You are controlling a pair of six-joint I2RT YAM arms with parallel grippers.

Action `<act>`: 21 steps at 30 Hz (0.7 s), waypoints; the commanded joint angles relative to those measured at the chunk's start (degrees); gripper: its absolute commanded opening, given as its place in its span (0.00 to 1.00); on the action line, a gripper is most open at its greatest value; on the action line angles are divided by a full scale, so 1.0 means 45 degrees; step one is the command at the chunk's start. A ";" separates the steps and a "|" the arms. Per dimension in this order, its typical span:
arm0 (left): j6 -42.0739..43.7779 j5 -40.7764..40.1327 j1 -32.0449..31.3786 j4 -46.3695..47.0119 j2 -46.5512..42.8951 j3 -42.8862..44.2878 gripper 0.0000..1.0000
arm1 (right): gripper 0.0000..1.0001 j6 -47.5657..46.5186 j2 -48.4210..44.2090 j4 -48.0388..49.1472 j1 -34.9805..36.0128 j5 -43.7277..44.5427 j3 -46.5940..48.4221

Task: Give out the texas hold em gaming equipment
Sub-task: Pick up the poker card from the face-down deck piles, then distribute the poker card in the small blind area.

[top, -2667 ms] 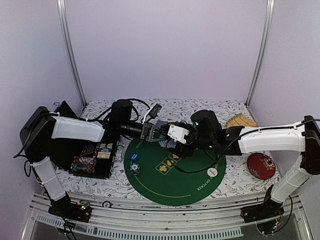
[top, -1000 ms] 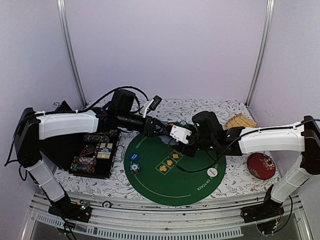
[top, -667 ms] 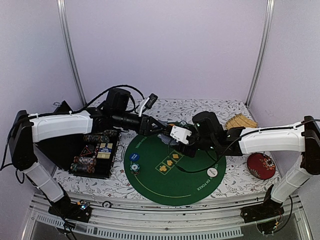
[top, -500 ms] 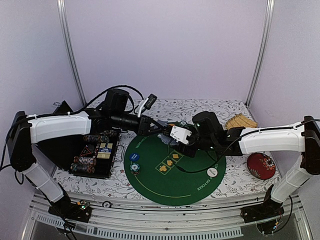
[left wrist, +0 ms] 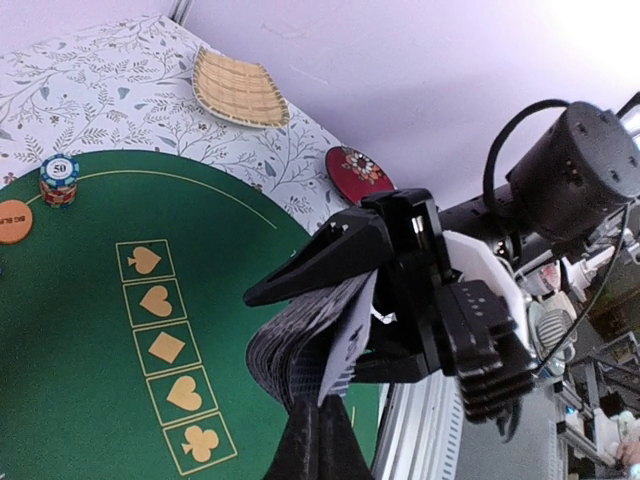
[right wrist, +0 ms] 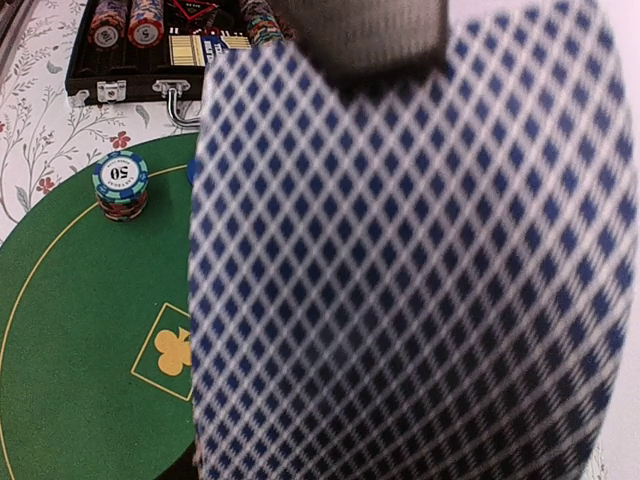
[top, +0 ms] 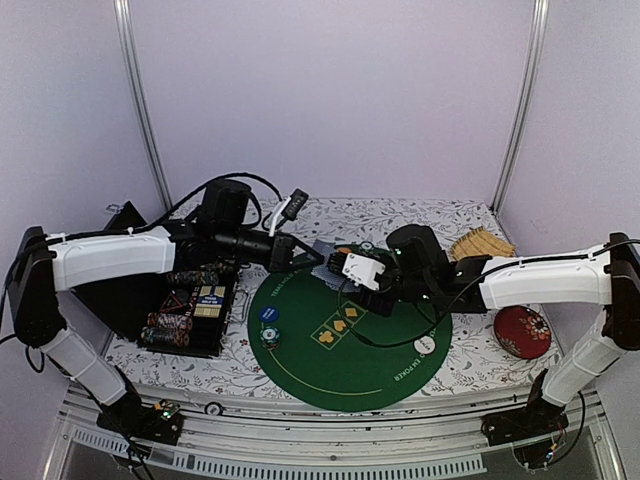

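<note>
Over the far side of the green mat [top: 330,370] my right gripper [top: 340,272] is shut on a fanned, bent deck of grey-blue backed playing cards [left wrist: 300,335]. My left gripper [left wrist: 322,415] is shut on the lower edge of one card [left wrist: 352,325] that sticks out of that deck. In the right wrist view a card back [right wrist: 400,260] fills the frame and hides my right jaws. A striped chip stack [top: 270,336] and a blue button [top: 268,313] lie on the mat's left, and a white button [top: 425,344] lies on its right. An orange button [left wrist: 12,222] lies beside another chip stack.
An open black case [top: 195,305] with rows of chips stands left of the mat. The red round dish [top: 522,330] is at the right edge, and a wicker dish [top: 480,243] sits behind the right arm. A black cable loops over the mat.
My left gripper has closed onto one card of the deck and drawn back to the left with it. The right arm has barely moved.
</note>
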 commanded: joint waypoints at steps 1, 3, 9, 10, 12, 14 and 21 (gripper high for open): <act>-0.0778 -0.0124 0.0627 0.1204 -0.1132 -0.0724 0.00 | 0.49 0.0254 -0.0479 0.0327 -0.0282 -0.0015 -0.0362; -0.1133 -0.0260 0.0741 0.1630 -0.1443 -0.1033 0.00 | 0.49 0.0281 -0.0447 0.0376 -0.0357 0.0007 -0.0420; -0.2937 -0.0586 0.1625 0.2986 -0.2300 -0.2391 0.00 | 0.48 0.0404 -0.0299 0.0470 -0.0557 0.0037 -0.0482; -0.3292 -0.0682 0.1896 0.3231 -0.2481 -0.2744 0.00 | 0.48 0.0437 -0.0280 0.0463 -0.0615 0.0018 -0.0491; -0.4024 -0.0776 0.2738 0.3683 -0.2748 -0.3505 0.00 | 0.48 0.0464 -0.0285 0.0444 -0.0670 0.0007 -0.0518; -0.4447 -0.0837 0.3788 0.3654 -0.2666 -0.4071 0.00 | 0.48 0.0442 -0.0316 0.0418 -0.0683 -0.0026 -0.0518; -0.4646 -0.1539 0.4995 0.3616 -0.0624 -0.5258 0.00 | 0.48 0.0430 -0.0482 0.0284 -0.0684 -0.0220 -0.0519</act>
